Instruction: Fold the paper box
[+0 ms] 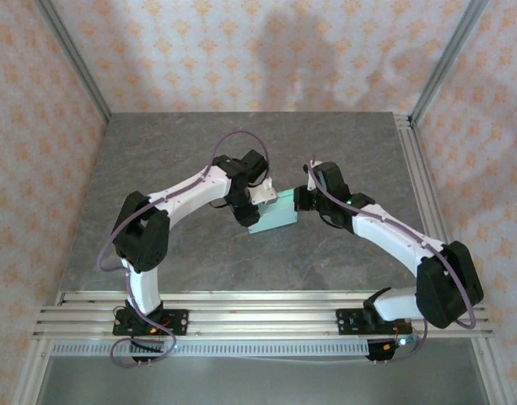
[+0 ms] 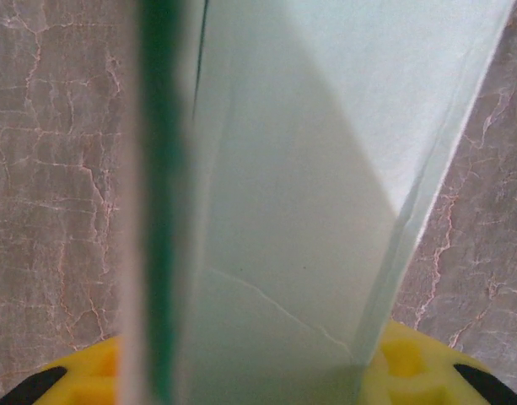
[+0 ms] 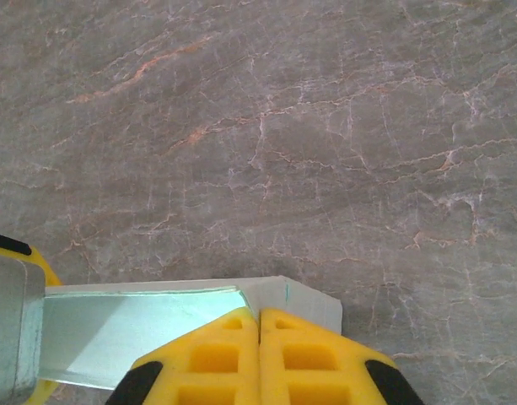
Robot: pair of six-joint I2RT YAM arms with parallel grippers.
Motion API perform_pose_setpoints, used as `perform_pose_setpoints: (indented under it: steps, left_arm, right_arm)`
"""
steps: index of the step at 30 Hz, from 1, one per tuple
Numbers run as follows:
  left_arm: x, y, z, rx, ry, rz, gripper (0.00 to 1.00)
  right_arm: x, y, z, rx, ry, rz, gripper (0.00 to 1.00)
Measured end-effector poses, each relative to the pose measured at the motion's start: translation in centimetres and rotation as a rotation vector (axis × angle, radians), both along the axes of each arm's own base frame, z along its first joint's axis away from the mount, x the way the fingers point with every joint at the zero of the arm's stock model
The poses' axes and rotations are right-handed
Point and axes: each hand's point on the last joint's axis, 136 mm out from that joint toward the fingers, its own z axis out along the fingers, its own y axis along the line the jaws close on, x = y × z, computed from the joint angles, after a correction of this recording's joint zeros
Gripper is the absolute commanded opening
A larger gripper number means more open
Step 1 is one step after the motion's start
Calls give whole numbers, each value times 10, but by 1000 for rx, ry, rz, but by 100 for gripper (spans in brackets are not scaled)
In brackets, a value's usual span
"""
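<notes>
Card comes first: the paper box (image 1: pixel 272 217) lies about mid-table, between the two grippers, and looks part-formed, not a flat sheet. In the left wrist view one mint panel runs edge-on up the frame. A broader panel leans away beside it, with a faint crease across its lower part.

The left gripper (image 1: pixel 251 211) grasps the box at one end. Its yellow fingers (image 2: pixel 407 359) show on either side of the card, which fills the gap between them. The right gripper (image 3: pixel 260 319) is clenched on nothing, tips pressed together and lying over the opposite end of the box. Whether they touch the card I cannot tell.

The step in hand seems to be pressing an end flap or wall home while the other arm anchors the box. To do it well:
- The left grip should be firm enough to stop the box swinging, yet not so hard that it dents the thin card.
- The closed right tips should act as a blunt pusher, meeting the flap close to its fold line, not out at its free edge.
- The push should go slowly toward the anchored end, low over the grey table (image 1: pixel 182 152), so that the panel bends where it is scored and does not buckle.
</notes>
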Motion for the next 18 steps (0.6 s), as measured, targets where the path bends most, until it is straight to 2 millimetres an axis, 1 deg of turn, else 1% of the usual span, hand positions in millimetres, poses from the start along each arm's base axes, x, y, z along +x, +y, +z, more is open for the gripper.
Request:
perform_pose_setpoints:
  steps: [4,14,18]
  left_arm:
    - [1,-1,-2,1,1,-1,35]
    - [4,-4,0,-10,-13,-1,36]
    - [4,-4,0,-10,-13,-1,35]
  right_arm:
    - [0,-1,-2,33,12,-46,0]
    - [-1,-1,3,114,45,-161,0]
    - [-1,-1,2,126,54,-178,0]
